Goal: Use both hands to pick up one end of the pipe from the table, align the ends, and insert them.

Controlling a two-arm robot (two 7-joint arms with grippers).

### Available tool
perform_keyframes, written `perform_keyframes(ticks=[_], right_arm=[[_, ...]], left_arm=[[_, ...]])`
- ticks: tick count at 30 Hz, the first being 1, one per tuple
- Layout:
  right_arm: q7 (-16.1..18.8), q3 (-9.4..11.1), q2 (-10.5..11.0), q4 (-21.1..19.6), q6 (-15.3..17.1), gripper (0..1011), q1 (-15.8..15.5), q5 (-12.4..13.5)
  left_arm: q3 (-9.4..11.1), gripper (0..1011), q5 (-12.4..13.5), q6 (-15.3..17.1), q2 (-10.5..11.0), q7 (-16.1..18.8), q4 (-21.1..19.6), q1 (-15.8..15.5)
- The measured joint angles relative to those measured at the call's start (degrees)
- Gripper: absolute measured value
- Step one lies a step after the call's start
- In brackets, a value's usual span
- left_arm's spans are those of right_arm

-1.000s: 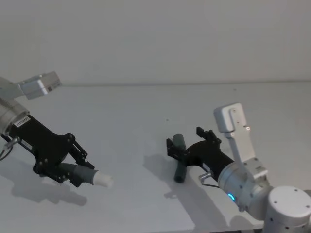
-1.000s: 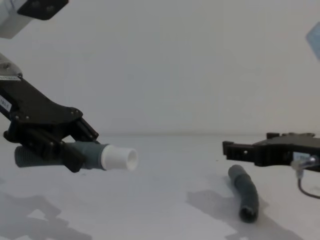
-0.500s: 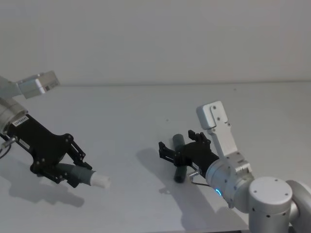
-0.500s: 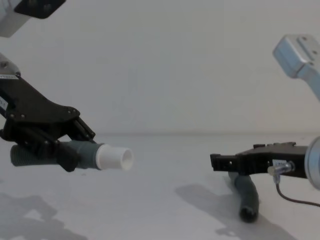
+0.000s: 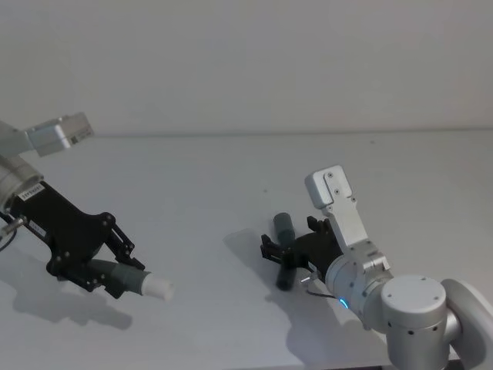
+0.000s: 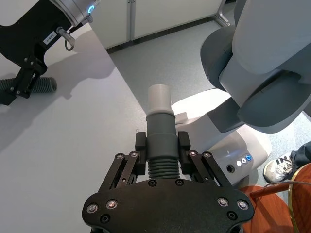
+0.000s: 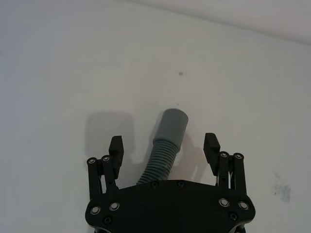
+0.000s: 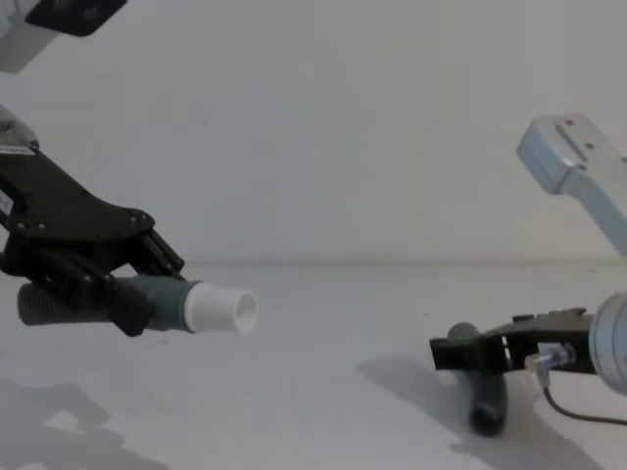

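My left gripper (image 5: pixel 127 274) hangs above the table (image 5: pixel 216 177) at the left, shut on a dark ribbed pipe piece (image 6: pixel 162 153). That piece's white plug tip (image 5: pixel 162 289) points toward the right arm. The other pipe piece (image 5: pixel 283 274) lies on the table at centre right, its smooth grey cuff (image 7: pixel 173 124) pointing away from me. My right gripper (image 7: pixel 164 145) is low over it and open, one finger on each side of the ribbed part, apart from it. From the chest view, the left gripper (image 8: pixel 152 294) holds its piece level, and the right gripper (image 8: pixel 460 352) sits at the lying piece (image 8: pixel 487 406).
The white table (image 8: pixel 323 392) stretches between the two grippers, with a plain wall behind it. In the left wrist view my own grey body (image 6: pixel 262 73) and the floor lie beyond the table's edge.
My right gripper has swung round and dropped until its open fingers straddle the lying pipe piece. My left gripper has stayed almost still with its piece.
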Motion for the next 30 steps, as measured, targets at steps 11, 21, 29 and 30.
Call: perform_keyframes(ticks=[11, 21, 29, 30], right_arm=[[-0.2, 0.5, -0.7, 1.0, 2.5, 993, 0.2, -0.2], [-0.2, 1.5, -1.6, 1.7, 3.3, 690, 0.6, -0.1], [0.8, 1.9, -2.0, 2.1, 2.4, 429, 0.8, 0.2], [1.1, 1.9, -2.0, 2.2, 2.3, 429, 0.8, 0.3]], left_arm=[[0.0, 353, 0.0, -0.1, 0.0, -0.1, 0.1, -0.1], [0.0, 353, 0.0, -0.1, 0.0, -0.2, 0.1, -0.1], [0.0, 353, 0.0, -0.1, 0.0, -0.2, 0.1, -0.1], [0.0, 353, 0.0, -0.1, 0.0, -0.2, 0.1, -0.1]])
